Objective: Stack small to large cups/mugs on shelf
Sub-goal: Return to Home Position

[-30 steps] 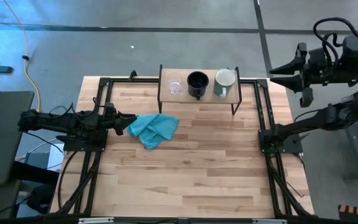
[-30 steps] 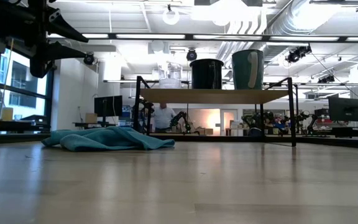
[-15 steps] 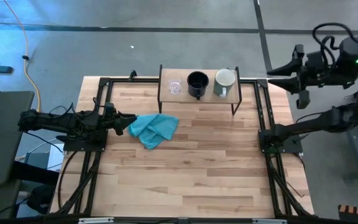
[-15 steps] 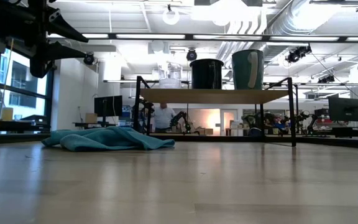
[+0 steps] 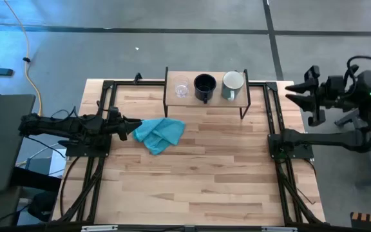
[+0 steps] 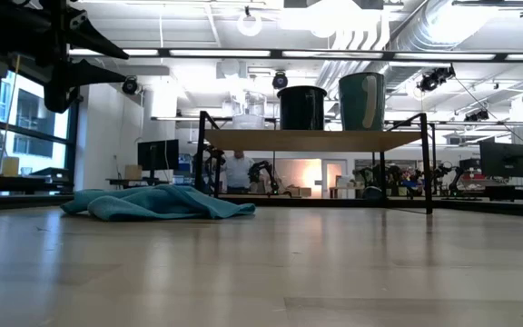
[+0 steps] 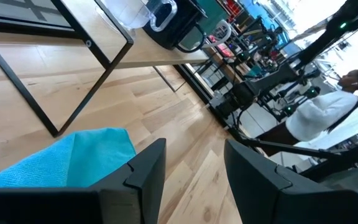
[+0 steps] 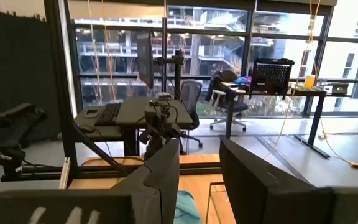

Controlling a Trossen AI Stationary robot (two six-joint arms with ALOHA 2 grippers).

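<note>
Jaws parted on both, nothing held. Left gripper [image 5: 130, 127] sits at the table's 9 o'clock, just beside the teal cloth [image 5: 160, 133]. Right gripper [image 5: 295, 91] is past the table edge at 2 o'clock. Shelf [image 5: 192, 76] at 12 o'clock carries the clear glass cup [image 5: 181, 89], black mug [image 5: 204, 86] and pale mug [image 5: 232, 82], in a row from 9 to 3 o'clock.

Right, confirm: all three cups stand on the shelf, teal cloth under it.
No: the high view shows the teal cloth on the tabletop, apart from the shelf. The glass cup, black mug and pale mug do stand on it.
</note>
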